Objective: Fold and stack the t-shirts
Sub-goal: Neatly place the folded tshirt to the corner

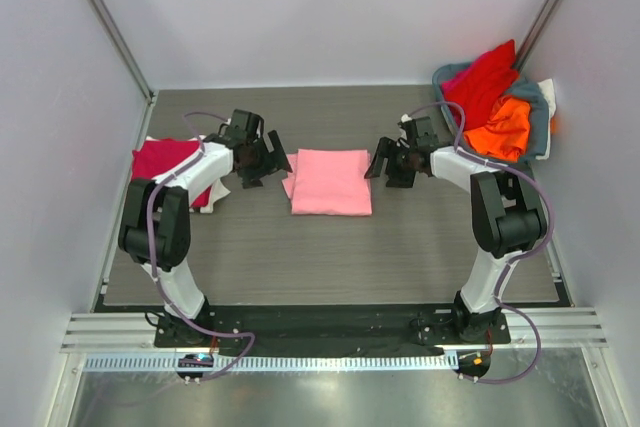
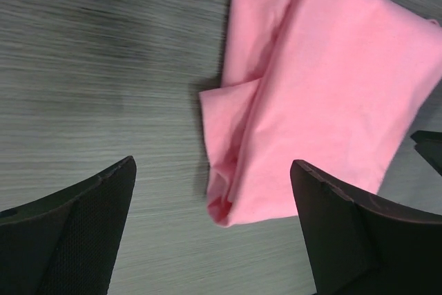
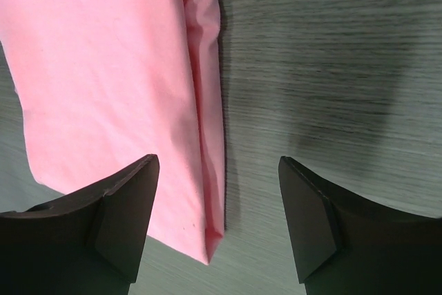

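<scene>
**A:** Start at the left. What's there?

**B:** A crimson t-shirt (image 1: pixel 165 159) lies flat at the left edge of the tabletop (image 1: pixel 330 257), with white cloth (image 1: pixel 207 194) showing under it. I'd guess that's the stack.

**A:** And the left fingers (image 1: pixel 270 159)?

**B:** They're spread wide and hold nothing. They point right, just beside the left edge of the pink t-shirt (image 1: pixel 330 182). From that wrist, the shirt's near left corner sits between the two tips, and the rest runs ahead and to the right. That edge looks loose, with one layer bulging out.

**A:** So the pink one is mid-table?

**B:** Yes, it lies folded into a near-square between the two arms. I can't pick out a clear long axis. Its side edges run away from the bases, one facing each arm.

**A:** What about the right fingers (image 1: pixel 385 162)?

**B:** They're also wide apart and empty, pointing left at the shirt's right edge. From that wrist, this crisp folded edge runs up between the tips, with the cloth lying to the left.

**A:** And beyond them?

**B:** The basket (image 1: pixel 541 119) is in the far right corner, holding a red t-shirt (image 1: pixel 485 77) and an orange t-shirt (image 1: pixel 505 127).

**A:** Which arm is nearer?

**B:** They're about equally near the pink shirt. The stack is to the left, so I think the left arm has the shorter carry.
</scene>
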Available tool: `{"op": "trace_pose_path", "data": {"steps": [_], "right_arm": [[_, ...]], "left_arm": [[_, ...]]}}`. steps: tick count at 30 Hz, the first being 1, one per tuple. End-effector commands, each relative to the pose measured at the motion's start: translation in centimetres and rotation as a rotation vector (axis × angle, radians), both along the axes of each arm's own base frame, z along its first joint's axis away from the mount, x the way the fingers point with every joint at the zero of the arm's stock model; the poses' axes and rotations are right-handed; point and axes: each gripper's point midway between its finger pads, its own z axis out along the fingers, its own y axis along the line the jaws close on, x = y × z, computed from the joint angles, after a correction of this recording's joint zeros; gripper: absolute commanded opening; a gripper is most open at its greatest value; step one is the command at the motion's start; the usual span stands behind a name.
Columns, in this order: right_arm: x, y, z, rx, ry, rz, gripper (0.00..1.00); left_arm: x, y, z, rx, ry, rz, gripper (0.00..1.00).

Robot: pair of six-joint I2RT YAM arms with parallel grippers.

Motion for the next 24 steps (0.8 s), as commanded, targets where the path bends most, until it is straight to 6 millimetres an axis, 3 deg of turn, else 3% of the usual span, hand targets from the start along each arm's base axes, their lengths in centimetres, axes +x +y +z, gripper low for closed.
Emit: {"op": "trace_pose_path", "data": {"steps": [1, 3, 11, 16, 22, 24], "right_arm": [[1.9, 0.7, 3.0, 0.038, -0.155, 0.03, 0.76], [2.0, 0.8, 2.6, 0.043, -0.167, 0.033, 0.76], [3.6, 1.0, 1.8, 0.047, -0.197, 0.012, 0.76], [4.4, 1.2, 1.5, 0.056, -0.197, 0.004, 0.75], [4.7, 1.4, 1.6, 0.062, -0.201, 0.005, 0.75], [4.5, 1.4, 1.5, 0.063, -0.198, 0.006, 0.75]], "left_arm": [[1.0, 2.8, 3.0, 0.136, -0.116, 0.013, 0.93], [1.3, 4.1, 2.6, 0.224, -0.111, 0.009, 0.91], [2.2, 2.6, 0.6, 0.174, -0.094, -0.015, 0.89], [3.4, 5.6, 0.1, 0.355, -0.094, 0.019, 0.89], [3.4, 10.1, -0.9, 0.619, -0.007, 0.078, 0.73], [3.4, 10.7, -1.3, 0.663, 0.013, 0.074, 0.66]]}}
